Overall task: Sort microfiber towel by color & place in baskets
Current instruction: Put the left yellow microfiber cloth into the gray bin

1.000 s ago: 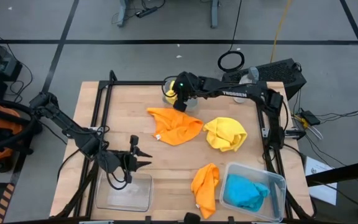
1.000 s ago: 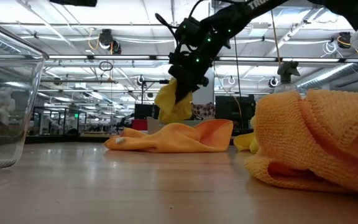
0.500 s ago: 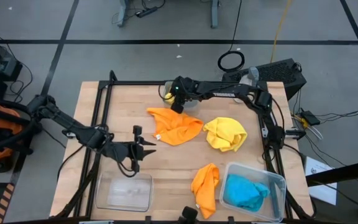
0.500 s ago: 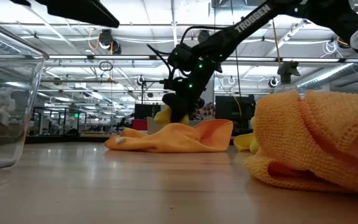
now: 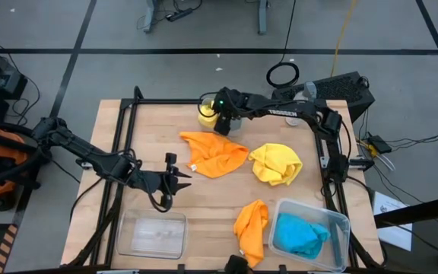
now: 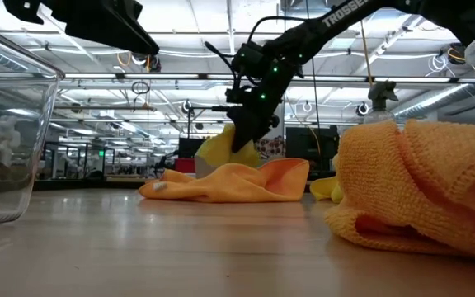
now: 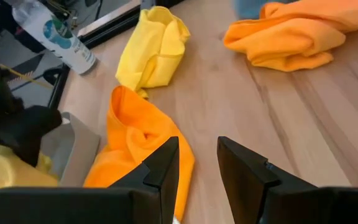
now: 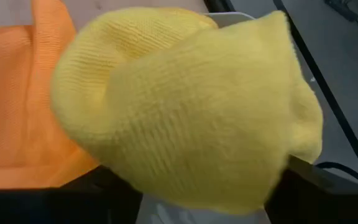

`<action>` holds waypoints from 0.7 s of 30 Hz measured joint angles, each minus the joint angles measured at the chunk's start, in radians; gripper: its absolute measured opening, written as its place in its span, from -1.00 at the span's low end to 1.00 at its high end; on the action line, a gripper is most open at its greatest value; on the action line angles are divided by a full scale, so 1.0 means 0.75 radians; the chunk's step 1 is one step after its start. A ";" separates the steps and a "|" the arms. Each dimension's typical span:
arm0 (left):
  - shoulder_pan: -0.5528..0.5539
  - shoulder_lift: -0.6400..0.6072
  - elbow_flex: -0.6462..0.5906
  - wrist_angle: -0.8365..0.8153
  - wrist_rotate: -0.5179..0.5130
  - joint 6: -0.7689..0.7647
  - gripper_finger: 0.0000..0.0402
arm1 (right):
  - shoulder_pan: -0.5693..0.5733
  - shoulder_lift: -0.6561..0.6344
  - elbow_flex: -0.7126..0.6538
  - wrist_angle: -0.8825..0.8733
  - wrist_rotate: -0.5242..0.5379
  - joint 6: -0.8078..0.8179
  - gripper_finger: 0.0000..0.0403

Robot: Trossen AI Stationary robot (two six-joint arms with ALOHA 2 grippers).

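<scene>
Yellow towel (image 5: 206, 113) hangs at the right end effector (image 5: 220, 119), fingers parting, above the small basket (image 7: 73, 148) at the surface's far edge; clinging fabric could spill outside. Left end effector (image 5: 175, 181) waits mid-surface, fingers narrowly apart.

Wooden worktop (image 5: 166, 137) is carrying two orange towels (image 5: 213, 153) (image 5: 251, 227), one yellow towel (image 5: 277, 164), an empty clear basket (image 5: 152, 234), and a basket (image 5: 339, 221) holding blue cloth.

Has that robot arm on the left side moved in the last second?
Yes. In the high view the left gripper has drawn away from the empty clear basket it hovered over, toward the table's middle.
</scene>
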 joint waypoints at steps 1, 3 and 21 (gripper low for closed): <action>-0.001 0.000 0.000 0.004 0.011 0.000 -0.41 | 0.000 -0.007 0.000 -0.002 0.000 -0.001 0.33; -0.001 0.000 -0.001 0.015 0.025 0.000 -0.41 | -0.002 -0.012 0.000 -0.022 0.003 -0.012 0.37; -0.002 0.000 -0.001 0.020 0.059 -0.001 -0.41 | 0.001 -0.177 -0.001 -0.328 0.038 0.000 -0.11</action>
